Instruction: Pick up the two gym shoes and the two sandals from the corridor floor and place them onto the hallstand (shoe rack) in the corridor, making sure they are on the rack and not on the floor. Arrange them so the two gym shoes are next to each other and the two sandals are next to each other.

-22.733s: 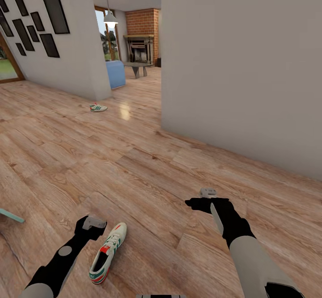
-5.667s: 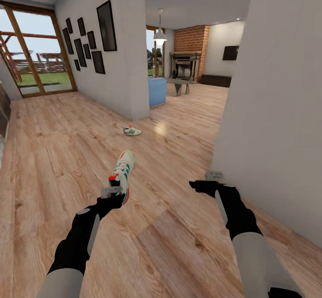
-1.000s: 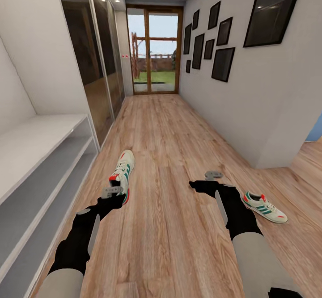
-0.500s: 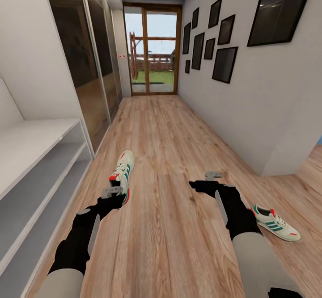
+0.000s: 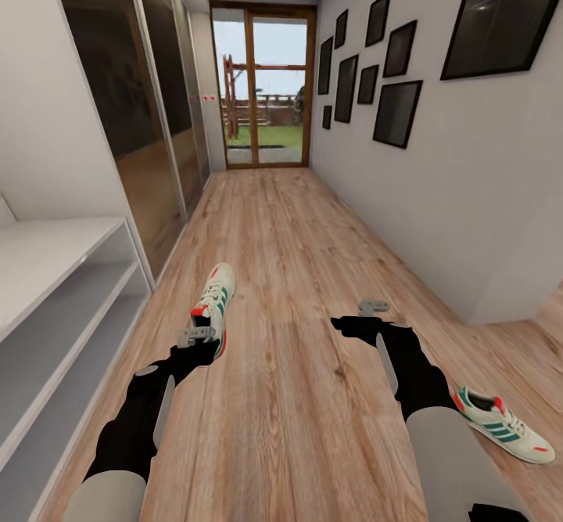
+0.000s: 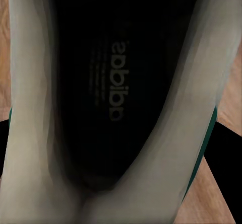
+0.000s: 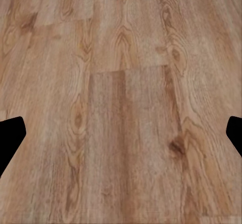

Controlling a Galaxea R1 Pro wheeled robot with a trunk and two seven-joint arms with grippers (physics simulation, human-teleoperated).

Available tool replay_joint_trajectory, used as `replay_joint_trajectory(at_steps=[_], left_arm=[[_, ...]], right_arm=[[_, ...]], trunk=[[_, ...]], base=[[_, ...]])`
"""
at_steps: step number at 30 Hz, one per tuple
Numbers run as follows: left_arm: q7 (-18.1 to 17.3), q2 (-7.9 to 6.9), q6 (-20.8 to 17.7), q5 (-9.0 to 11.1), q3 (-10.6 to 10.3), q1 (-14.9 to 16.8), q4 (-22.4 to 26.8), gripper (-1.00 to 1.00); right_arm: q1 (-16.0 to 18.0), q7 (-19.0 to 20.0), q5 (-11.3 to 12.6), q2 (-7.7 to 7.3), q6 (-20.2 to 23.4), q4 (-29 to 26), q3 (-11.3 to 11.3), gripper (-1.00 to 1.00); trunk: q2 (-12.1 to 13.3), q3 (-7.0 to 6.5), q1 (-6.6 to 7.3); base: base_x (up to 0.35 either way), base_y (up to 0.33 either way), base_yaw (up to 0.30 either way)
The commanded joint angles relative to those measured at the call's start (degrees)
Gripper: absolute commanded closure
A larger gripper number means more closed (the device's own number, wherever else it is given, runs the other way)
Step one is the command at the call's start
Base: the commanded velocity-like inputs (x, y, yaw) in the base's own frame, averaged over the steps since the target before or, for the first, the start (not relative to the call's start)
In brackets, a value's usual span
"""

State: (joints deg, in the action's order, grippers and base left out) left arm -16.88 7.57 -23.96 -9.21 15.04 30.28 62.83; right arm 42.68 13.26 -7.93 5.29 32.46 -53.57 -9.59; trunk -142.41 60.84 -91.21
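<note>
My left gripper (image 5: 195, 338) is shut on the heel of one white gym shoe (image 5: 216, 300), which it holds above the corridor floor (image 5: 297, 256) with the toe pointing away. The left wrist view looks into that shoe's dark insole (image 6: 116, 83). The other gym shoe (image 5: 504, 432) lies on the floor at the lower right, beside my right forearm. My right gripper (image 5: 374, 307) hovers open over bare planks (image 7: 121, 83), with nothing between its fingers. The hallstand (image 5: 55, 256), light grey with open shelves, stands along the left wall. The sandals are out of view.
Dark mirrored sliding doors (image 5: 148, 115) run along the left wall past the hallstand. A glass door (image 5: 262, 88) closes the far end of the corridor. Black frames (image 5: 395, 76) hang on the right wall, whose corner (image 5: 489, 311) juts out near the lying shoe.
The camera has moved forward, so the hallstand slid further left and the lying shoe dropped toward the lower right of the picture. Both arms and the held shoe keep their pose.
</note>
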Motion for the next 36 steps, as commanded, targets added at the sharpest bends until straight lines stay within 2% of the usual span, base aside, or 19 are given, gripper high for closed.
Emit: replay_joint_trajectory(at_steps=[1, 28, 36], left_arm=[[-0.6, 0.08, -0.2, -0.5, 0.3, 0.0, 0.1, 1.0], [-0.6, 0.13, -0.2, -0.5, 0.3, 0.0, 0.1, 1.0], [-0.7, 0.17, -0.2, -0.5, 0.3, 0.0, 0.1, 1.0]], right_arm=[[0.0, 0.5, -0.6, 0.07, 0.2, -0.1, -0.3, -1.0], [0.0, 0.5, -0.7, 0.07, 0.2, 0.0, -0.3, -1.0], [0.0, 0.5, -0.7, 0.07, 0.2, 0.0, -0.3, -1.0]], trunk=[[0.0, 0.06, -0.02], [0.0, -0.13, -0.02], [0.0, -0.18, -0.02]], base=[[0.348, 0.0, 0.0], [0.348, 0.0, 0.0], [0.346, 0.04, -0.122]])
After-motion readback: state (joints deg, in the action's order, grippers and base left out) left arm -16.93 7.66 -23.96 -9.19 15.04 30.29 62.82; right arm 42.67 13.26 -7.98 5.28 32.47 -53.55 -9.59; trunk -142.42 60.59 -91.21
